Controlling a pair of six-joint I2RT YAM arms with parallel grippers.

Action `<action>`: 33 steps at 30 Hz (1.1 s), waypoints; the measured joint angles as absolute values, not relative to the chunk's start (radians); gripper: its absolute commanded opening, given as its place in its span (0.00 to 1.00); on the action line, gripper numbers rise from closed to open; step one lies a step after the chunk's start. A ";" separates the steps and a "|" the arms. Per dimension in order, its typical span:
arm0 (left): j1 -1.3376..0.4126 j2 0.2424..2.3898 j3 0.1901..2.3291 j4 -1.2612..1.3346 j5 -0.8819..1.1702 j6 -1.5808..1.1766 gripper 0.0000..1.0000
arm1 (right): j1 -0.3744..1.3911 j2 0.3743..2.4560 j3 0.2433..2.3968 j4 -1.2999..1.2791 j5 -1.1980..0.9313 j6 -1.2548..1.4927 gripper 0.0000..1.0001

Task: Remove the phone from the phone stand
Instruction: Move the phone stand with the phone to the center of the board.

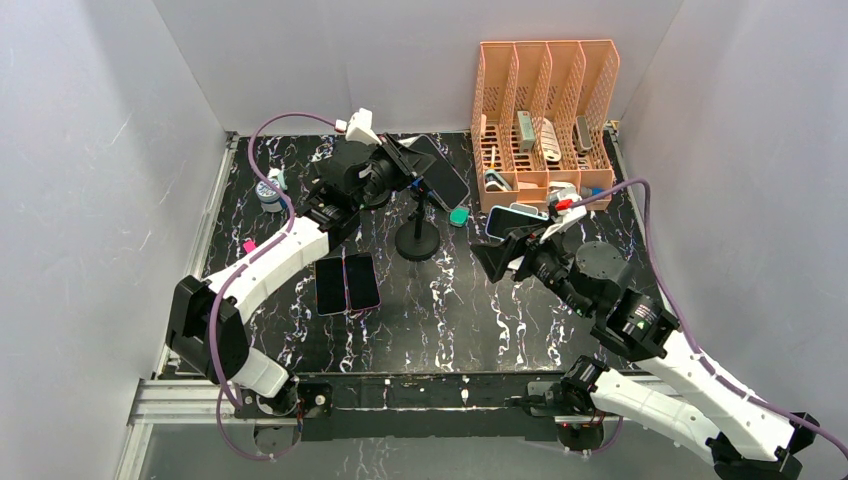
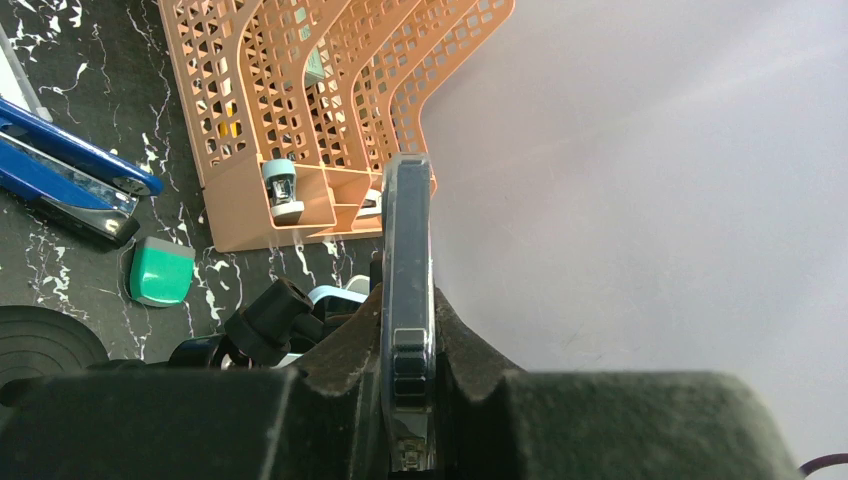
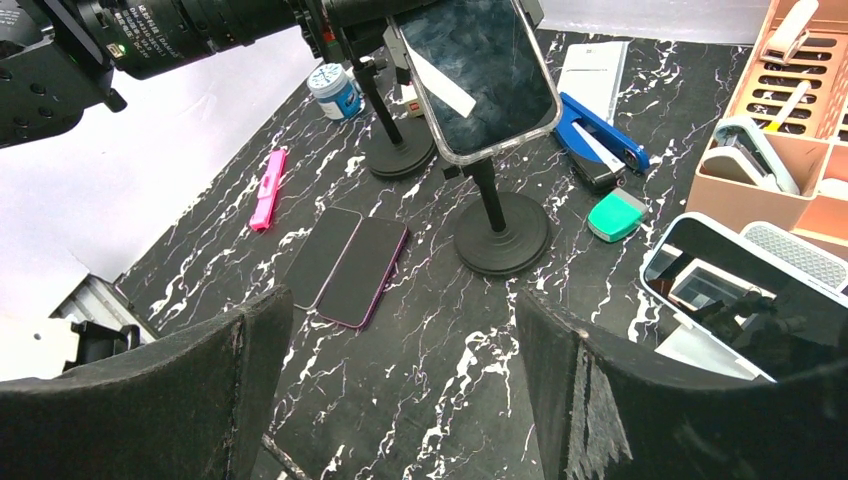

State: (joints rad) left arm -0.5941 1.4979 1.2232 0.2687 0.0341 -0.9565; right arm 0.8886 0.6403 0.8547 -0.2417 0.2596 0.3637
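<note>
A dark phone (image 1: 441, 171) in a clear case sits tilted at the top of a black phone stand (image 1: 417, 241) at the middle of the marbled table. My left gripper (image 1: 400, 160) is shut on the phone's edge. In the left wrist view the phone (image 2: 408, 230) stands edge-on between my fingers (image 2: 350, 345). In the right wrist view the phone (image 3: 480, 75) shows above the stand's round base (image 3: 500, 237). Whether it still rests in the cradle is hidden. My right gripper (image 1: 500, 258) is open and empty, hovering right of the stand (image 3: 400, 330).
Two phones (image 1: 346, 283) lie flat left of the stand. A second black stand (image 3: 400, 155) is behind. A white-edged phone (image 1: 515, 215), a green eraser (image 1: 459, 216), a blue stapler (image 3: 600, 135) and an orange organizer (image 1: 545, 110) are at the right. A pink item (image 1: 248, 246) and a small jar (image 1: 268, 193) are at the left.
</note>
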 measured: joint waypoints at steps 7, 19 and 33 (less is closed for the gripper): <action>-0.593 1.493 1.214 0.282 0.057 -0.970 0.00 | 0.889 0.640 0.855 -0.244 0.264 0.363 0.88; -0.593 1.407 1.128 0.299 0.141 -1.006 0.00 | 0.889 0.628 0.878 -0.292 0.303 0.302 0.88; -0.593 1.297 1.075 0.210 0.250 -1.019 0.00 | 0.889 0.678 0.986 -0.321 0.239 0.194 0.91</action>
State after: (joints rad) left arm -0.5930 1.2968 1.0748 0.2104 0.2501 -1.0191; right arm 0.8886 0.6777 0.9863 -0.3210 0.2394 0.1944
